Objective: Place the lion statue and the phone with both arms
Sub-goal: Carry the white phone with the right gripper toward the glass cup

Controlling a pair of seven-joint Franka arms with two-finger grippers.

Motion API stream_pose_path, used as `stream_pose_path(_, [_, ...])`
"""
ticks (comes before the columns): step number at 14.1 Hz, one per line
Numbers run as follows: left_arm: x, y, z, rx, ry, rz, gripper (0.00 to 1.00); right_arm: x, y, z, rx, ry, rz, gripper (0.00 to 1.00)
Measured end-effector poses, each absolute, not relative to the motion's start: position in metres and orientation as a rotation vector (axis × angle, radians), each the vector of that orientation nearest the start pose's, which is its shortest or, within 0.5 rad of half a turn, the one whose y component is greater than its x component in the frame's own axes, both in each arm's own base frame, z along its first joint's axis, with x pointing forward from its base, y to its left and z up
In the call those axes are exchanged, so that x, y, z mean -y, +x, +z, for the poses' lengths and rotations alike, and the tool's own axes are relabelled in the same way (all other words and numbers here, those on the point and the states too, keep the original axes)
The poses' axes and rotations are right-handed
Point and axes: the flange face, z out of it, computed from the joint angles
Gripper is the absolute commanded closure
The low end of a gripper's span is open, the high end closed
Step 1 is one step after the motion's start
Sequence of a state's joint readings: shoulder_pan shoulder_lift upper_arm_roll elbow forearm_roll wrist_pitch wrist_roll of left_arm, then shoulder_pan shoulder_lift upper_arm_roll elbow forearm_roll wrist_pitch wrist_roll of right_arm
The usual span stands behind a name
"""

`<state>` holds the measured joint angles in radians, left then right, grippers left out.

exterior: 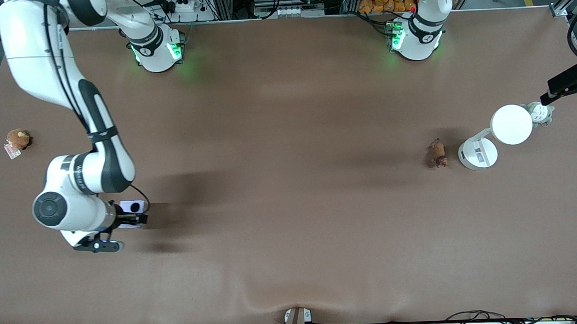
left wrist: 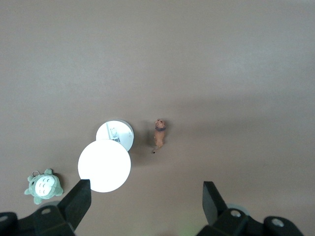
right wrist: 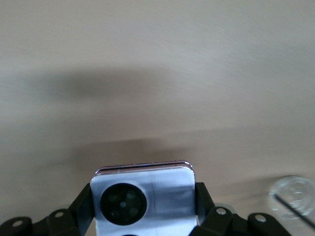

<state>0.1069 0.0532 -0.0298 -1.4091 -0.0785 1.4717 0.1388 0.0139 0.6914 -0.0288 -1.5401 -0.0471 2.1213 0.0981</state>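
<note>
My right claw (right wrist: 144, 209) is clamped on the phone (right wrist: 144, 199), low over the worktop (exterior: 290, 205) at the right arm's end. My left claw (left wrist: 146, 202) hangs spread apart high above the lion statue (left wrist: 159, 133), which lies just beside a white lamp (left wrist: 105, 164).

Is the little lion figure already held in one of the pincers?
No. The lion statue lies on the bare table beside the white lamp, and the left pincer hangs open above it, gripping nothing.
</note>
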Motion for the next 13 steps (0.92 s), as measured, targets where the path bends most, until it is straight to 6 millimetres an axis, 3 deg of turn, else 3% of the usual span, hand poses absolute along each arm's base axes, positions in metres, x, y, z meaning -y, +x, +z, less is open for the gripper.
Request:
stream_pose_path(2, [-0.03, 0.561, 0.65, -0.119, -3.216, -0.043, 0.0, 0.036, 0.688, 0.225, -0.14, -3.192, 0.173, 1.0])
stream_pose_path(5, [-0.029, 0.555, 0.626, -0.112, -3.213, -0.069, 0.0, 0.05, 0.682, 0.213, -0.167, -3.19, 0.158, 1.0])
stream_pose_path(13, [-0.027, 0.543, 0.634, -0.117, -3.21, -0.084, 0.0, 0.072, 0.672, 0.18, -0.213, -3.187, 0.117, 0.88])
